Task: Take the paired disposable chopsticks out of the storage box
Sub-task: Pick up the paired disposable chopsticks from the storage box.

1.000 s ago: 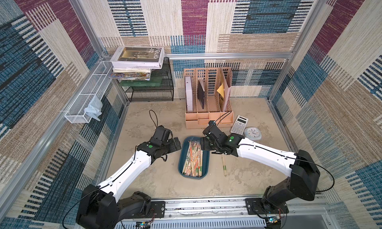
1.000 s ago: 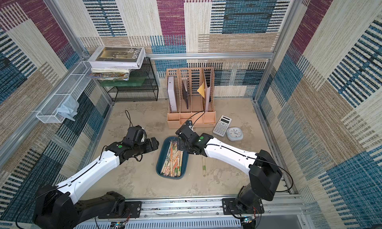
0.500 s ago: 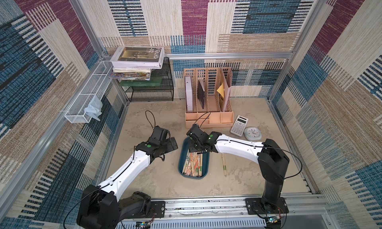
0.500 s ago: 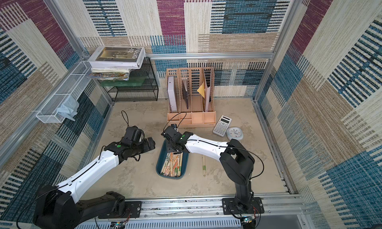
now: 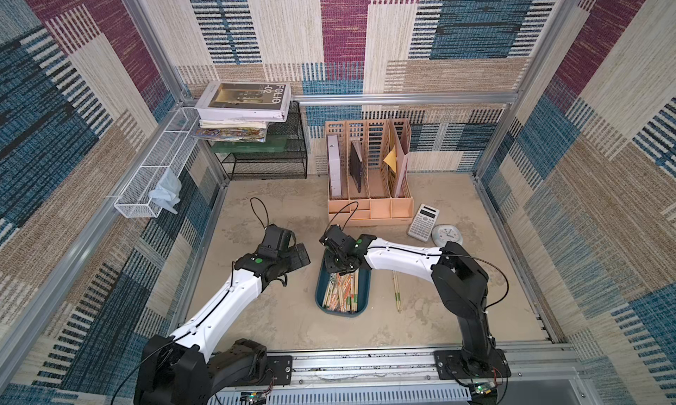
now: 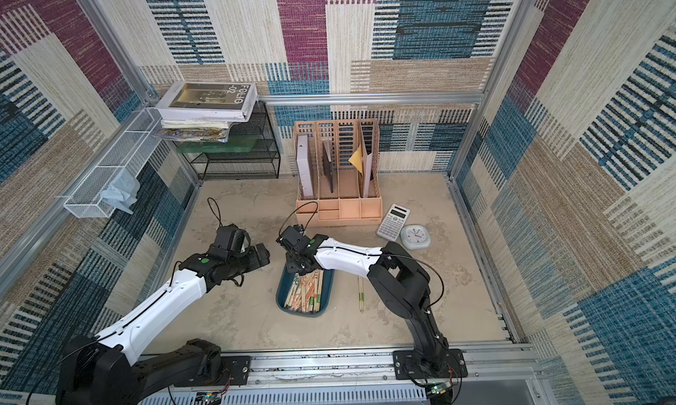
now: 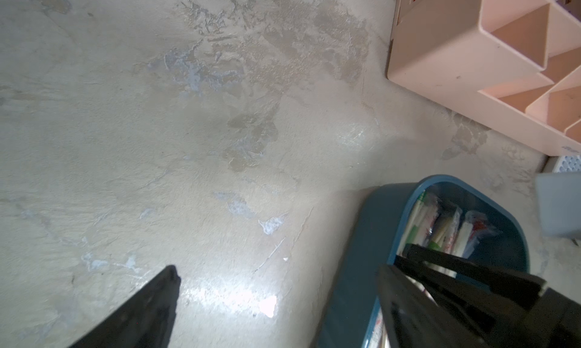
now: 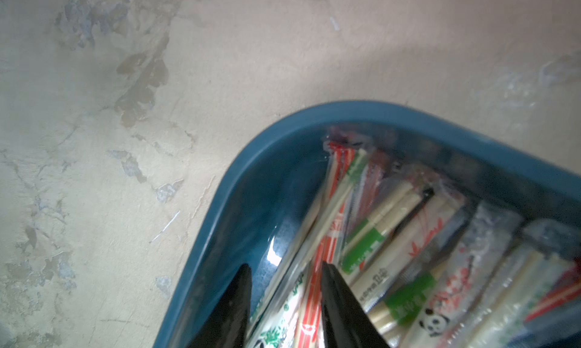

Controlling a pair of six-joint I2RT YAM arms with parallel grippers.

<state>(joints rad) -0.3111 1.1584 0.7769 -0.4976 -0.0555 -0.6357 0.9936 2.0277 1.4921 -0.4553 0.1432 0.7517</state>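
The right gripper (image 8: 285, 266) reaches into the teal storage box (image 8: 251, 173), jaws narrowly parted astride two of the paired disposable chopsticks (image 8: 393, 223) near the box's corner; a pinch cannot be confirmed. The left gripper (image 7: 283, 264) hovers alongside, jaws spread wide.

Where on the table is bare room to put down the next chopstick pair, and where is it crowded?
Free: the strip between the storage box and the front rail; the patch between the black wire-mesh rack and the left gripper. Crowded: around the file organiser, calculator and clock.
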